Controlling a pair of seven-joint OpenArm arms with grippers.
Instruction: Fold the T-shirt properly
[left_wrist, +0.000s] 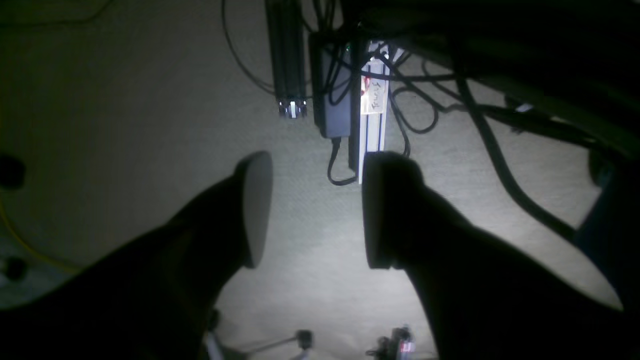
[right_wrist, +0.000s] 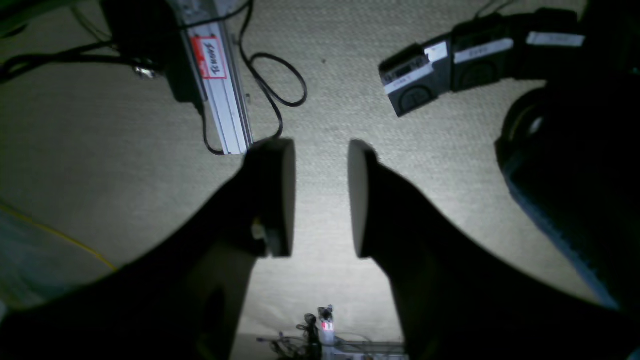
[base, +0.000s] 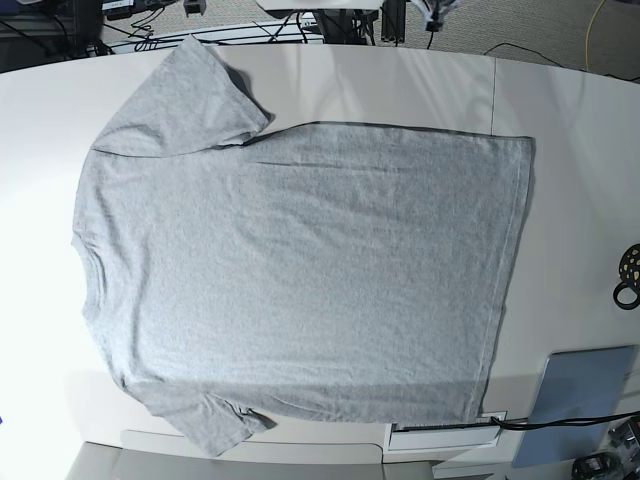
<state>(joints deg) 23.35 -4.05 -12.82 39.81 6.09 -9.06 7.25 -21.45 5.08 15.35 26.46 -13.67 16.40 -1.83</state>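
Observation:
The heather-grey T-shirt (base: 300, 270) lies spread flat on the white table (base: 580, 180) in the base view, plain side up, collar to the left, hem to the right, both sleeves out. No lettering shows. Only the tips of both arms show at the top edge of the base view. In the left wrist view my left gripper (left_wrist: 312, 210) is open and empty, over dim carpet. In the right wrist view my right gripper (right_wrist: 320, 200) is open and empty, also over carpet. The shirt is in neither wrist view.
A blue-grey pad (base: 580, 400) and a black ring-shaped object (base: 630, 265) lie at the table's right side. Aluminium rails (right_wrist: 220, 90), cables (left_wrist: 480, 130) and a power brick (left_wrist: 332, 90) lie on the floor under the grippers.

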